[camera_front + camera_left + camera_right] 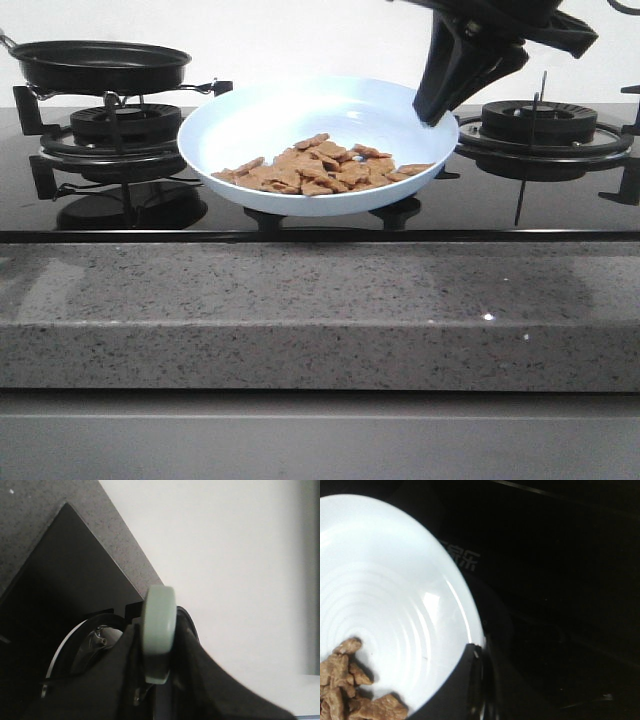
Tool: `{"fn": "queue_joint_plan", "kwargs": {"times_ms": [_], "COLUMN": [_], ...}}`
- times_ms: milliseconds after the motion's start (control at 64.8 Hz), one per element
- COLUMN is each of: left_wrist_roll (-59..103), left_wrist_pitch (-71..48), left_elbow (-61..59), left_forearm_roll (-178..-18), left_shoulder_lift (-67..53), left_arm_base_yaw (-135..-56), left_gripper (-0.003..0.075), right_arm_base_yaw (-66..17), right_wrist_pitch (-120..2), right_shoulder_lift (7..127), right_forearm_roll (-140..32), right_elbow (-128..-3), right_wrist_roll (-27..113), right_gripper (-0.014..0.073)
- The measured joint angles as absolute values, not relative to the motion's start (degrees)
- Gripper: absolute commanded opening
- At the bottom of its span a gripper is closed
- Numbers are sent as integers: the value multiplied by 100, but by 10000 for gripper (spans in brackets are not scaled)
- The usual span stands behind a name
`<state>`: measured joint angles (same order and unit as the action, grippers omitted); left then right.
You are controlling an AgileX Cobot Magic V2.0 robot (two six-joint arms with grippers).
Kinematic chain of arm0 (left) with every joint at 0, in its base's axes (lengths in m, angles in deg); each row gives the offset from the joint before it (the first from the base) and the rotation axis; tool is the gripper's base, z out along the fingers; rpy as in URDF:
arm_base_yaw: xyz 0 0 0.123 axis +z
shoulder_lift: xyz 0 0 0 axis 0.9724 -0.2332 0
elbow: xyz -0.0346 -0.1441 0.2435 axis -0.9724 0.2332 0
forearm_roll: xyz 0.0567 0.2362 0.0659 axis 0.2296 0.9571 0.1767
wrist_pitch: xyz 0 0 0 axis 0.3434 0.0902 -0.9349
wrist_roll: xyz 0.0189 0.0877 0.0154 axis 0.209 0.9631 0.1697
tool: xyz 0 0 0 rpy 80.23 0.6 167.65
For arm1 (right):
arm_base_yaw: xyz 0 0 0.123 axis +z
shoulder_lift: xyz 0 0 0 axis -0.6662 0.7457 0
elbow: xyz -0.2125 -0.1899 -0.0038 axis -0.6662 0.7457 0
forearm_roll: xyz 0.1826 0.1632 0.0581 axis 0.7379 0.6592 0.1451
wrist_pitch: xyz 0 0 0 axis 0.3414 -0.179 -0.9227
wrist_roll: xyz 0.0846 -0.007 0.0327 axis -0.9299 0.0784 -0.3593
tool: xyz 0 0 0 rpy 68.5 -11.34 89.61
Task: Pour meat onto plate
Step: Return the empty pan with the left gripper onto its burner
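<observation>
The pale-blue plate sits over the middle of the black hob, tipped a little toward the front. The meat, a heap of small light-brown chunks, lies in its lower front part. My right gripper comes down from the upper right and is shut on the plate's right rim. The right wrist view shows the plate, the meat and the right gripper on the rim. The black frying pan hangs above the left burner. My left gripper is shut on its pale handle.
A gas burner with black pan supports lies under the frying pan and another burner stands at the right. A speckled grey stone counter edge runs along the front of the glass hob. A pale wall stands behind.
</observation>
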<state>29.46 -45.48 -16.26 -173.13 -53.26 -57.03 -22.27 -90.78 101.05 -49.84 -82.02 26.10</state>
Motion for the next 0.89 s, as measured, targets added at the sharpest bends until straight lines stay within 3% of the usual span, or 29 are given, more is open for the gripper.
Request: {"fn": "queue_joint_plan", "kwargs": {"times_ms": [139,370,555,895], "left_wrist_roll": [2825,2783,2783,2612], "left_wrist_pitch": [-4632,-4706,-4917,-5473], "left_elbow": [-1635,-1635,-1635,-1639], "left_forearm_roll": [-17371,-17383,-17322,-15946], "left_shoulder_lift": [-5478,-5499,-5499,-5499], "left_arm_base_yaw": [-5794,-5881,-5856,-5844], "left_gripper": [14,276,408,419], "right_arm_base_yaw": [-2227,-2227,-2227,-2227], "right_wrist_pitch": [-9078,-9078,-9078,-9078], "right_shoulder_lift": [10105,10105,10105,10105], "right_forearm_roll": [-4984,-4984,-4984,-4984], "right_elbow": [-8202,-8202,-8202,-8202], "right_wrist_roll": [2624,2624,2624,2624], "right_gripper": [-69,-69,-69,-69]}}
